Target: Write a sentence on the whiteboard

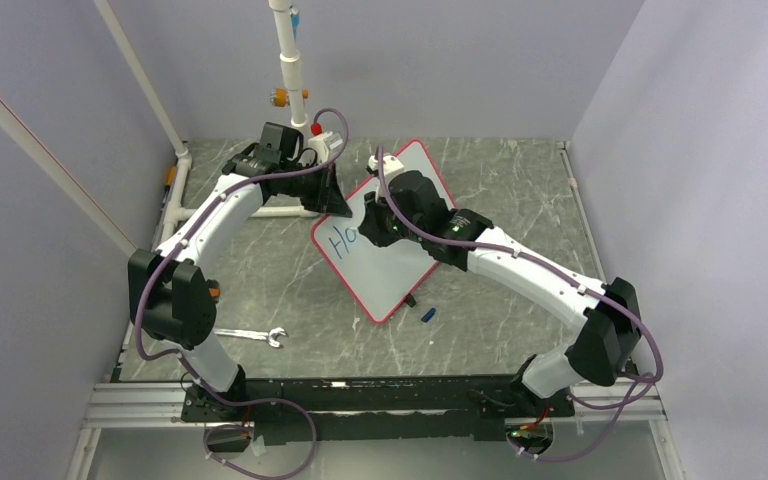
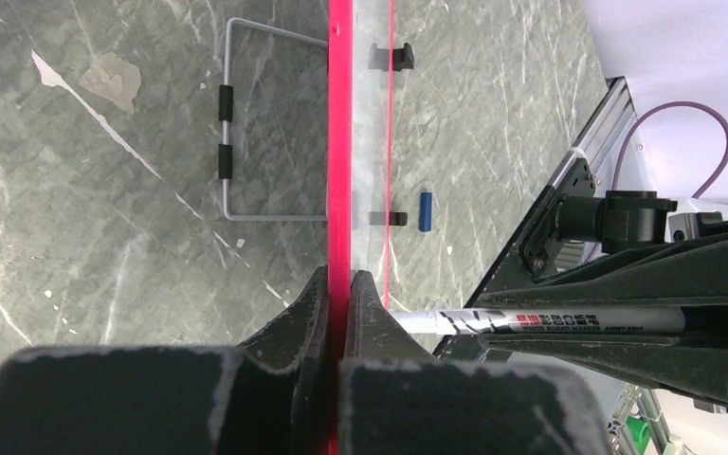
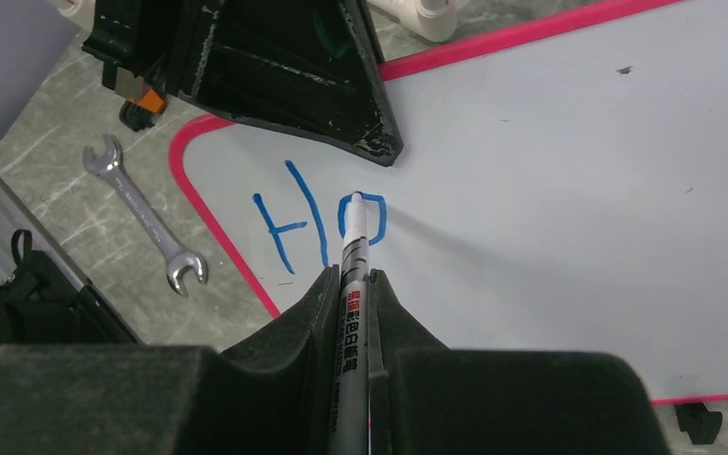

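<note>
The whiteboard point(image 1: 395, 270), white with a thin red border, lies tilted on the grey table. My left gripper point(image 2: 339, 284) is shut on the whiteboard's red edge point(image 2: 340, 142), at its far left side in the top view point(image 1: 335, 200). My right gripper point(image 3: 353, 280) is shut on a white marker point(image 3: 352, 284), whose tip touches the board point(image 3: 578, 190). The sentence point(image 3: 318, 223) reads "Ho" in blue; the marker tip rests on the top of the "o". In the top view the blue letters point(image 1: 341, 239) show near the board's left corner, partly under the right gripper point(image 1: 375, 222).
A silver wrench point(image 1: 252, 335) lies on the table left of the board. A blue marker cap point(image 1: 429, 314) sits by the board's near edge. White pipe framing point(image 1: 288, 70) stands at the back. A wire stand point(image 2: 246, 123) shows behind the board in the left wrist view.
</note>
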